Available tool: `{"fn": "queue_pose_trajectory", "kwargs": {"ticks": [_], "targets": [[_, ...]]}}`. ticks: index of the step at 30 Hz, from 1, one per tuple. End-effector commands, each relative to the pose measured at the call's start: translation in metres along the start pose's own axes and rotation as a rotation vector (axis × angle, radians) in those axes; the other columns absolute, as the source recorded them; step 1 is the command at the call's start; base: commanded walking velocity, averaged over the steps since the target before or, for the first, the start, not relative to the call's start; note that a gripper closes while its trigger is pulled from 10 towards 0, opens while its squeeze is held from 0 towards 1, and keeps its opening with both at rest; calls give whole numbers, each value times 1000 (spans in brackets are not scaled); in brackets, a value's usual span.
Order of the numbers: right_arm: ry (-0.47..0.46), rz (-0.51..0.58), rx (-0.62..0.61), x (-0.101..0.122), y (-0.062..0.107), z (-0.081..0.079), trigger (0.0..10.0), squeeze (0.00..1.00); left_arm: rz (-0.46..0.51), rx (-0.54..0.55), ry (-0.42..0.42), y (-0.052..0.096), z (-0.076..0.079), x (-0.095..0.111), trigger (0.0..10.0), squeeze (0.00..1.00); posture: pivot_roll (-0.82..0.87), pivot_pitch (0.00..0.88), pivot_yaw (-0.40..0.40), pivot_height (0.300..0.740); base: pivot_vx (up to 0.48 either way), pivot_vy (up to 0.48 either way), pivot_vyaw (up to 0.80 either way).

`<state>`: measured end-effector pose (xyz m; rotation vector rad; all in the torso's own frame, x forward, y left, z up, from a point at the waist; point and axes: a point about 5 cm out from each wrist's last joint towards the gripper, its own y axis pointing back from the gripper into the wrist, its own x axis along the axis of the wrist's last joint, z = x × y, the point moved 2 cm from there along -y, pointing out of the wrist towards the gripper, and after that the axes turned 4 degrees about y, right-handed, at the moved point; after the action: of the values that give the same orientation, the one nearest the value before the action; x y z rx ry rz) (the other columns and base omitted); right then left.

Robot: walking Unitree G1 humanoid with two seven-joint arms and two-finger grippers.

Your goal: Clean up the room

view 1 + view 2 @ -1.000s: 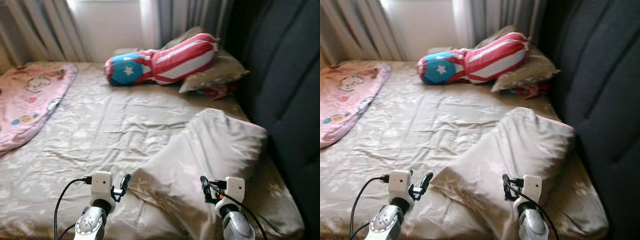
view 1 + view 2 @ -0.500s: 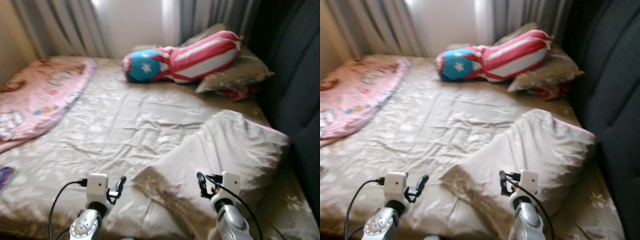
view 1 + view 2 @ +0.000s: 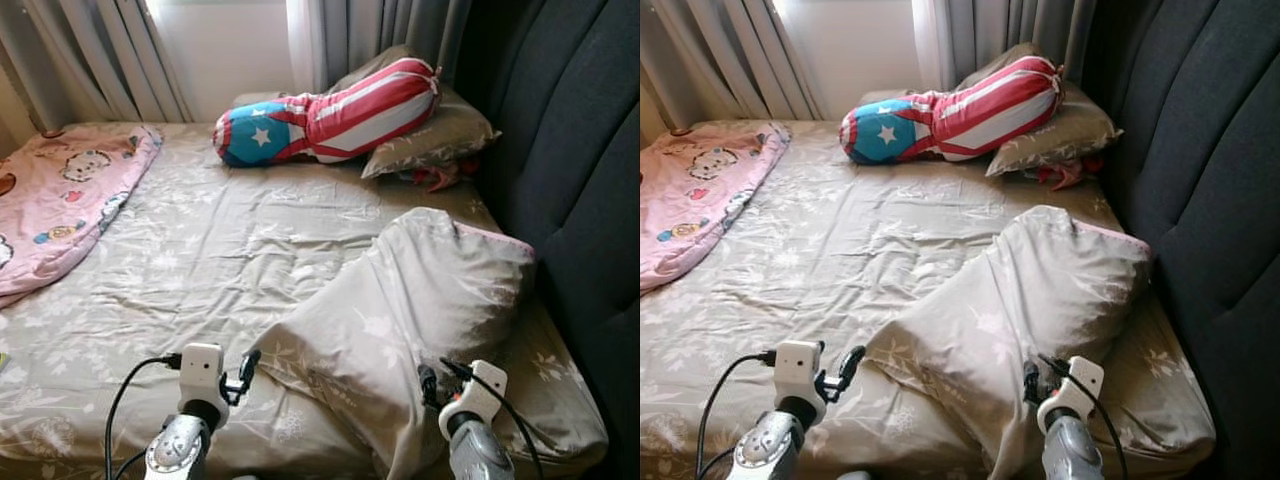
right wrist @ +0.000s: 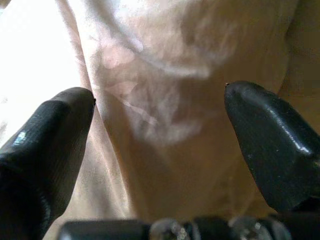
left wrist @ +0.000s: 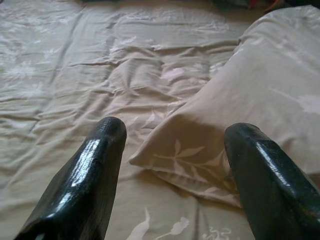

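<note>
Grey curtains (image 3: 100,50) hang at the far wall, well ahead of both arms. Dark padded headboard (image 3: 570,150) runs along the right arm's outer side. Bright window wall (image 3: 225,45) shows between the curtains.

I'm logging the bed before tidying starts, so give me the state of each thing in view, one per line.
Large beige pillow: lying askew across the bed, nearer end toward the pincers.
Striped bolster: resting on a second pillow by the headboard.
Pink blanket: rumpled on the bed's left side.
Bedsheet: wrinkled.
Left pincer: open, pointed at the pillow's corner.
Right pincer: open, close against the pillow fabric.
</note>
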<state>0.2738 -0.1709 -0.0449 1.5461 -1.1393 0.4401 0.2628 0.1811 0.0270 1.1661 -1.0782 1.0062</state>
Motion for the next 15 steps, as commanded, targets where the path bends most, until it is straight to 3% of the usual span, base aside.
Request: {"fn": "queue_pose_trajectory", "kwargs": {"ticks": [1,11,15], "targets": [[-64,-39,17,-7,0,-4,10000,0,0,0,-8,3,-3,3,10000,0,29,49,21,657,0,0,0],[-25,-102,-8,-13,-1,-4,10000,0,-8,-3,-40,15,-12,7,10000,0,70,74,35,657,0,0,0],[32,-206,-8,-28,3,-2,10000,0,-11,-2,-47,22,-13,9,10000,0,84,81,35,657,0,0,0]]}}
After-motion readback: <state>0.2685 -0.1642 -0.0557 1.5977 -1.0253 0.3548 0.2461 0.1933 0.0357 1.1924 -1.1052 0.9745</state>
